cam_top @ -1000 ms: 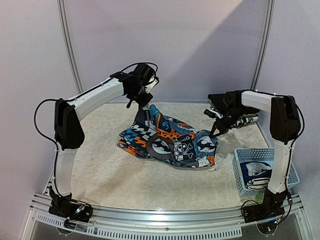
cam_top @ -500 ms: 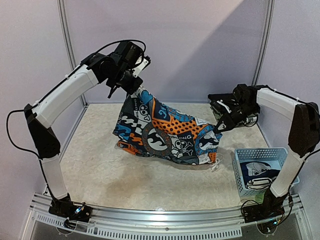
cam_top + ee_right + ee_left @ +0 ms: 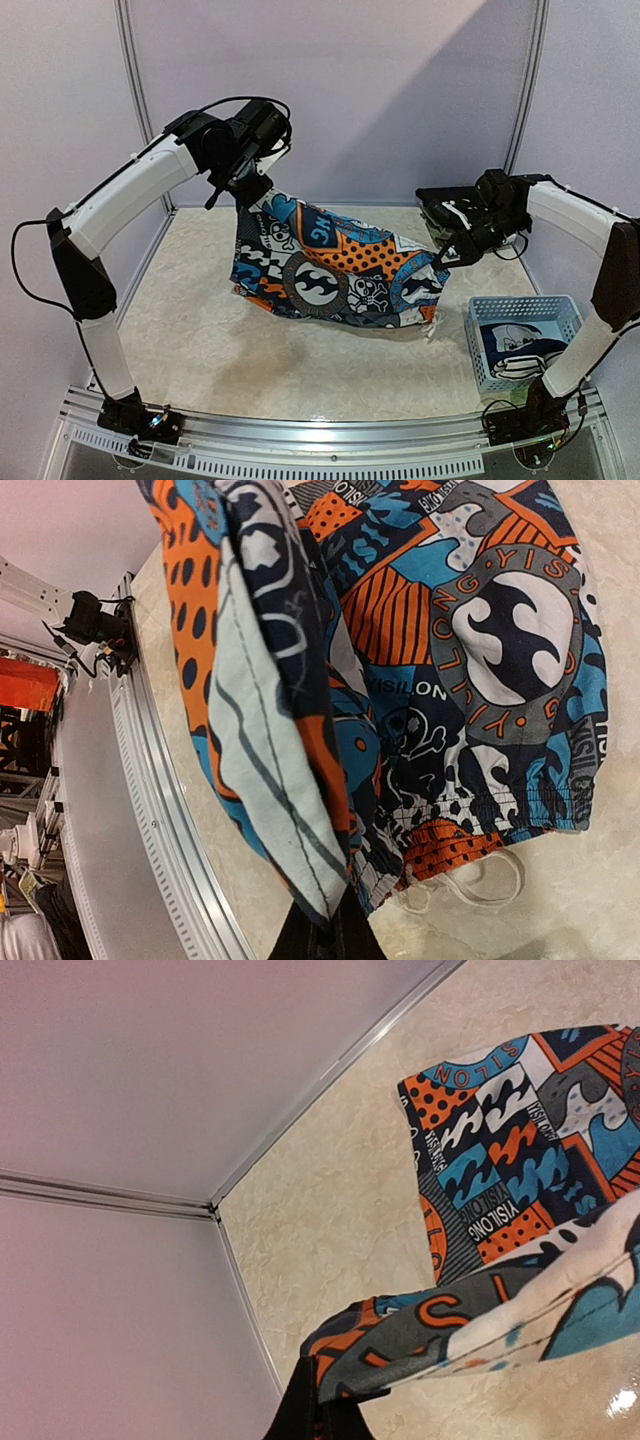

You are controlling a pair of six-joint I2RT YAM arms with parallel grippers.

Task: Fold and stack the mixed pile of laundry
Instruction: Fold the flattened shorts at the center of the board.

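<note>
The orange-blue-white cartoon-print garment (image 3: 335, 270) of the mixed laundry pile hangs stretched between both grippers. Its lower hem and white drawstring touch the table. My left gripper (image 3: 246, 192) is shut on the upper left corner, high at the back. In the left wrist view the dark fingertips (image 3: 318, 1412) pinch the cloth's edge (image 3: 400, 1350). My right gripper (image 3: 447, 258) is shut on the right corner, lower down. The right wrist view shows its fingers (image 3: 322, 935) clamped on a folded seam of the garment (image 3: 400, 650). The large black garment is not clearly in view.
A pale blue lattice basket (image 3: 520, 304) stands at the near right, with a black-and-white printed piece (image 3: 512, 350) inside. A dark folded stack (image 3: 438, 210) lies at the back right, behind the right gripper. Metal rails edge the table's front (image 3: 330, 440).
Both grippers have risen with the garment. The left arm lifted its corner high at the back; the right moved right and up. The cloth was already spread and is now drawn tauter.
</note>
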